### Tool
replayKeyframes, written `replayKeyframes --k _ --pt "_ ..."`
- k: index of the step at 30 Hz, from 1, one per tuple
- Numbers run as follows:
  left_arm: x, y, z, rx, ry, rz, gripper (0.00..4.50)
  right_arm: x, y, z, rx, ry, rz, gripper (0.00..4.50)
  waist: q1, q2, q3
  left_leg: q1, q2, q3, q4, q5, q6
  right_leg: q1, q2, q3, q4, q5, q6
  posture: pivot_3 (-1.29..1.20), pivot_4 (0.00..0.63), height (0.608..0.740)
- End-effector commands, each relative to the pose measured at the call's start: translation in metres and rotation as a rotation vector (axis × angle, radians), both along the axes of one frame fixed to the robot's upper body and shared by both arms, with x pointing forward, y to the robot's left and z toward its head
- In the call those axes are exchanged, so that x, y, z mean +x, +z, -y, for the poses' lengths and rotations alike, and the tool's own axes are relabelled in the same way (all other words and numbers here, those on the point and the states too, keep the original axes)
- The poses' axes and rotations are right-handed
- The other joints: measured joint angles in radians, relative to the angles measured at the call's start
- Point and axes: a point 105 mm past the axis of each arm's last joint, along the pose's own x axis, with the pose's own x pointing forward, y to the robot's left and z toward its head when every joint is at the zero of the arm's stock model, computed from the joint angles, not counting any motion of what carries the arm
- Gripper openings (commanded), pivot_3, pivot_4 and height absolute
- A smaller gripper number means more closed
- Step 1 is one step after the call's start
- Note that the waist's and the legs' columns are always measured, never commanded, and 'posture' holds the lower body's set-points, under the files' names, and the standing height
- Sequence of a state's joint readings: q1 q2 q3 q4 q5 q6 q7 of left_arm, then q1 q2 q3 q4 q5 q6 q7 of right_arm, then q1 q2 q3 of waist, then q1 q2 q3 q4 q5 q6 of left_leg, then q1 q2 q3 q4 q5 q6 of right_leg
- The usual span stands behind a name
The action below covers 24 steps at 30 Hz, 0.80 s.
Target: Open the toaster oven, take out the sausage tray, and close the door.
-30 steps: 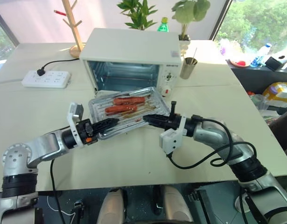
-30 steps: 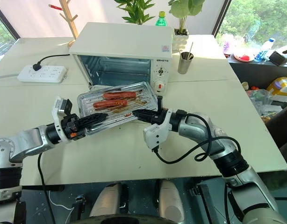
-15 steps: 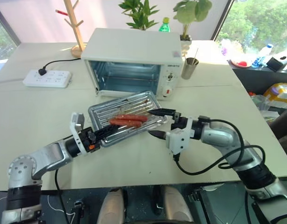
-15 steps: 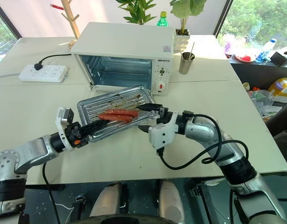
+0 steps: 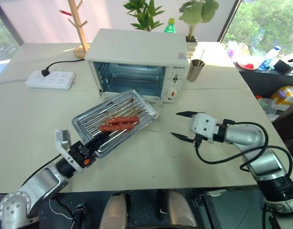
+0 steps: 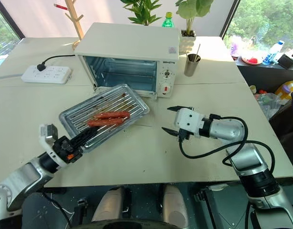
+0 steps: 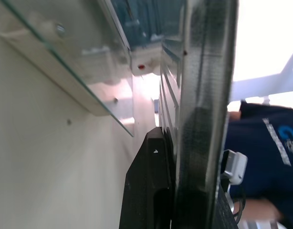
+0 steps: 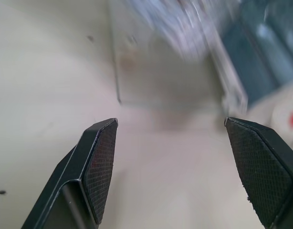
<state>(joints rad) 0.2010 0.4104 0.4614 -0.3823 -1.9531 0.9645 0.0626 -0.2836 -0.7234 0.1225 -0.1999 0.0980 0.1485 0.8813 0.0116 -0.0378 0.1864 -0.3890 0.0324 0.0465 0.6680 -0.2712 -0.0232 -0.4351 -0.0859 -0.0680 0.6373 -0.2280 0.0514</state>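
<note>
left gripper (image 5: 95,143) clamps the tray (image 5: 113,121) corner, one finger inside the tray, the other hidden under it; right gripper (image 5: 183,125) gapes wide, empty; oven (image 5: 137,64) door hard to see.

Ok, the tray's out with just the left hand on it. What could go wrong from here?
1. The left hand pinches the sausage tray at one corner only, and the tray is tilted; the sausages could roll off or the tray could slip.
2. The oven door lies open right by the tray's far end; swinging the tray could knock it.
</note>
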Motion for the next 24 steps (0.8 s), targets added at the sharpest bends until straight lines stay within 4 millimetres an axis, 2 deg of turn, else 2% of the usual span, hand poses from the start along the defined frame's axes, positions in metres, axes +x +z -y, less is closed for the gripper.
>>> replayKeyframes --k 1,6,12,17,24 --pt "-0.012 0.019 -0.009 -0.013 0.077 0.087 0.0 0.011 0.005 0.008 0.063 -0.056 -0.037 3.66 0.001 0.0 0.0 0.0 0.0 0.0 0.0 0.0 0.0 0.0 0.0 0.0 -0.001 0.0 0.0 0.0 0.15 0.717" --pt "-0.038 0.01 -0.018 -0.037 0.204 0.043 0.0 0.028 -0.013 0.013 0.079 -0.093 -0.125 3.66 0.0 0.001 0.0 -0.001 0.0 0.001 0.0 -0.002 0.004 0.002 0.0 0.0 -0.007 0.001 -0.001 0.0 0.15 0.717" --pt "-0.06 0.017 -0.036 -0.074 0.39 0.067 0.0 0.035 -0.027 0.008 0.093 -0.081 -0.192 3.66 0.002 0.001 0.0 -0.002 0.0 0.001 0.0 -0.003 0.005 0.002 0.0 0.0 -0.008 0.0 -0.001 0.0 0.15 0.717" --pt "-0.079 0.015 -0.058 -0.091 0.565 0.059 0.0 0.042 -0.031 -0.002 0.111 -0.076 -0.209 3.66 -0.001 0.001 0.0 -0.002 0.0 0.002 0.0 -0.004 0.006 0.002 0.0 -0.001 -0.009 0.0 0.0 0.0 0.15 0.717" --pt "-0.097 0.014 -0.085 -0.047 0.688 0.067 0.0 0.052 -0.032 -0.015 0.136 -0.068 -0.214 3.66 -0.001 0.001 0.001 -0.003 0.001 0.001 0.0 -0.004 0.006 0.001 0.003 -0.001 -0.01 -0.001 0.001 0.0 0.15 0.717"
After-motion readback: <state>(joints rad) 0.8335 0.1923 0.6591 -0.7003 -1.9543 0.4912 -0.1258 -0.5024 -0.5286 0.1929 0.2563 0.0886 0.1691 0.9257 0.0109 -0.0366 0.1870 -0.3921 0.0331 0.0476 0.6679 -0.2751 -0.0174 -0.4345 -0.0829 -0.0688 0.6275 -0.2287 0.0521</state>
